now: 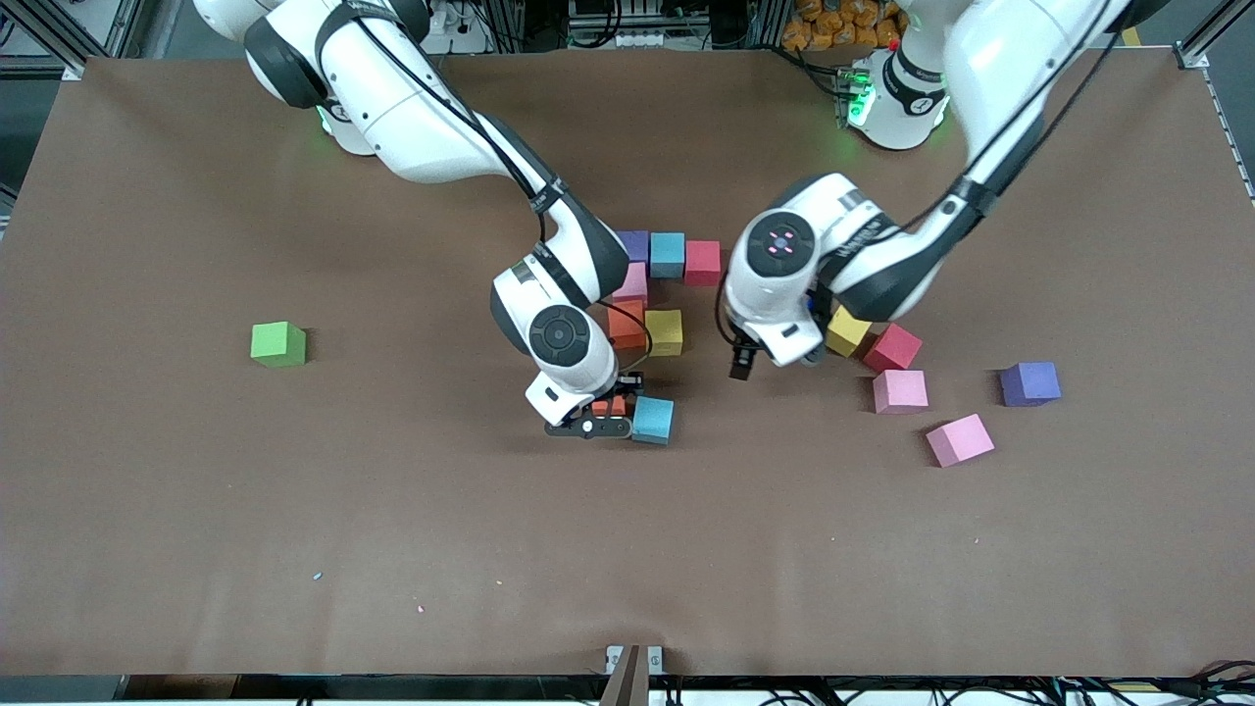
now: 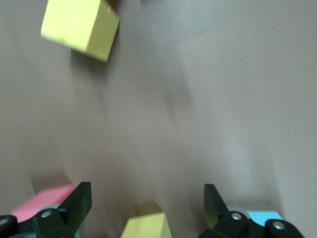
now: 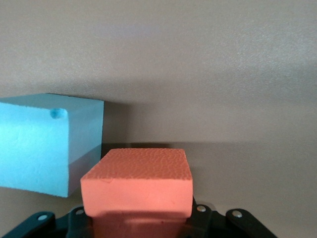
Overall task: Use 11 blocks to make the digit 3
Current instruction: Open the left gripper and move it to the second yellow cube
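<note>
Light blue block just beside right tool's clamped orange block.

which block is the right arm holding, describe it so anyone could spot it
Start at the cluster of blocks in the middle of the brown table, then move toward the front camera to the right gripper. Its fingers are shut on an orange block, right beside a light blue block. It is the only block held in a gripper.

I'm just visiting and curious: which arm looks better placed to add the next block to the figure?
The right arm, probably. Its tool is already shut on an orange block, low beside the light blue block at the figure's near end. The left tool hangs open and empty over bare table.
</note>
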Motion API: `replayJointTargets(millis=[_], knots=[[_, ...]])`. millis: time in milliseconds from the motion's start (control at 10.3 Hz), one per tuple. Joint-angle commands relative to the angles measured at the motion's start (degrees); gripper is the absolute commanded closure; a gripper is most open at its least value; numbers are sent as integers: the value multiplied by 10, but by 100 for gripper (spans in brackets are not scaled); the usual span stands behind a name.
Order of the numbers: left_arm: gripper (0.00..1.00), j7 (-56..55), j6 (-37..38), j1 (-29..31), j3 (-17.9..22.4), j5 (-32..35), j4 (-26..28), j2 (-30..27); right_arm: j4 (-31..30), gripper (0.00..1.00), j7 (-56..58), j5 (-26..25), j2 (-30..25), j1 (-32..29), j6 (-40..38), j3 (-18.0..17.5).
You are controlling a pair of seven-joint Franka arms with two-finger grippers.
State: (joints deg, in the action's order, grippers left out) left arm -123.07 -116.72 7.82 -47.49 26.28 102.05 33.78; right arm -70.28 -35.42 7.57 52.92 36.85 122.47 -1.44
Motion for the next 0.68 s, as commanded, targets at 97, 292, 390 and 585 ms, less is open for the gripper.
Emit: replayJointTargets(millis=[97, 292, 390, 585], knots=[[0, 128, 19, 95, -36, 8, 51, -16, -11, 100, -18, -28, -12, 8, 8, -21], [0, 210, 19, 174, -74, 8, 82, -17, -20, 100, -32, -49, -12, 10, 10, -29], [0, 236, 19, 200, -86, 8, 94, -17, -24, 100, -32, -61, -14, 10, 10, -30], [0, 285, 19, 224, -86, 13, 113, -13, -59, 100, -33, -77, -26, 9, 38, -33]])
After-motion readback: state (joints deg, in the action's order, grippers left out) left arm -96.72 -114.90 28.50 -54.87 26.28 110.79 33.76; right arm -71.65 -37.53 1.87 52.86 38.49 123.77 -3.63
